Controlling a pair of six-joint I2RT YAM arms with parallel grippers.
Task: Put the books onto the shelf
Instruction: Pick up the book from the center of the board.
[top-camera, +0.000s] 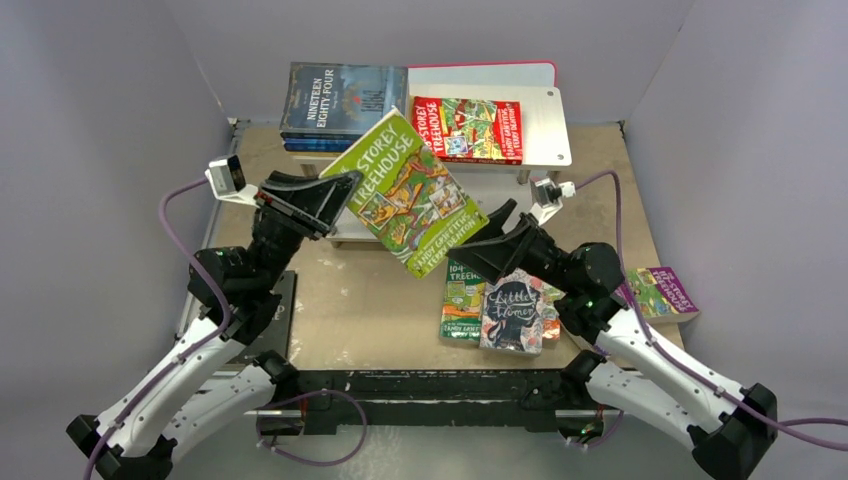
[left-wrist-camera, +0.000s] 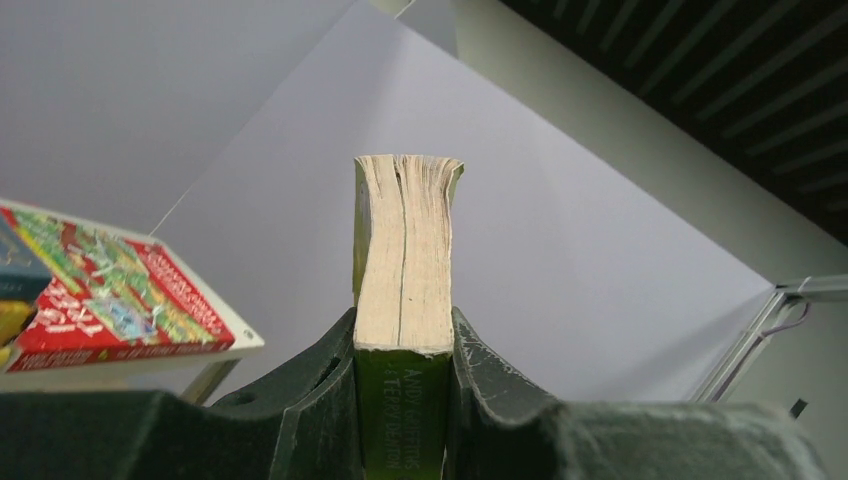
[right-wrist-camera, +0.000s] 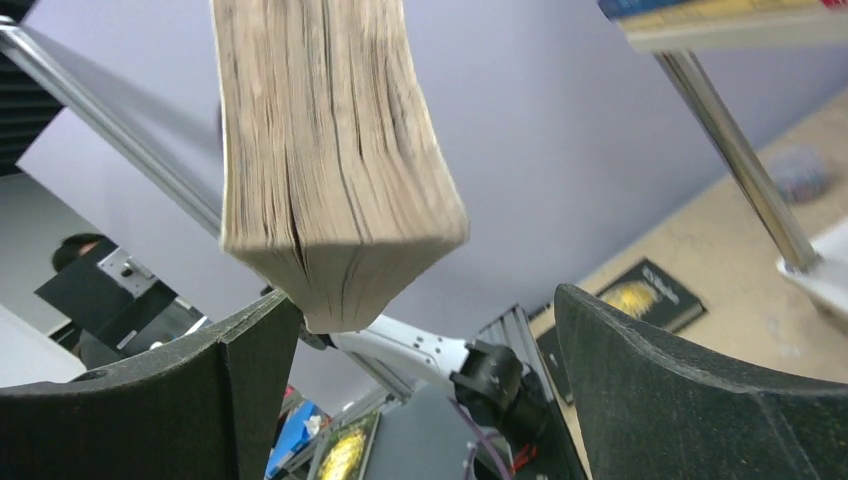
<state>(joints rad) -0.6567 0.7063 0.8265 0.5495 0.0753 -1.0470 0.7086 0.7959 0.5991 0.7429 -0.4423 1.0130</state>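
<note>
My left gripper (top-camera: 335, 197) is shut on the spine edge of a green Storey Treehouse book (top-camera: 405, 195), held tilted in the air in front of the shelf (top-camera: 545, 125). In the left wrist view the green spine (left-wrist-camera: 403, 420) sits clamped between both fingers, page edges pointing up. My right gripper (top-camera: 482, 243) stands open just under that book's lower corner; the page corner (right-wrist-camera: 330, 160) hangs close by its left finger (right-wrist-camera: 250, 390), the jaws wide apart. On the shelf's top board lie a red Treehouse book (top-camera: 467, 128) and the dark blue Nineteen Eighty-Four stack (top-camera: 340, 100).
On the table under my right arm lie Little Women (top-camera: 515, 312), a green Treehouse book (top-camera: 462, 295) and a purple one (top-camera: 662, 292) at the right. A black book (right-wrist-camera: 640, 295) lies near a shelf leg (right-wrist-camera: 735, 150). A pink-edged white board (top-camera: 485, 68) sits behind the shelf.
</note>
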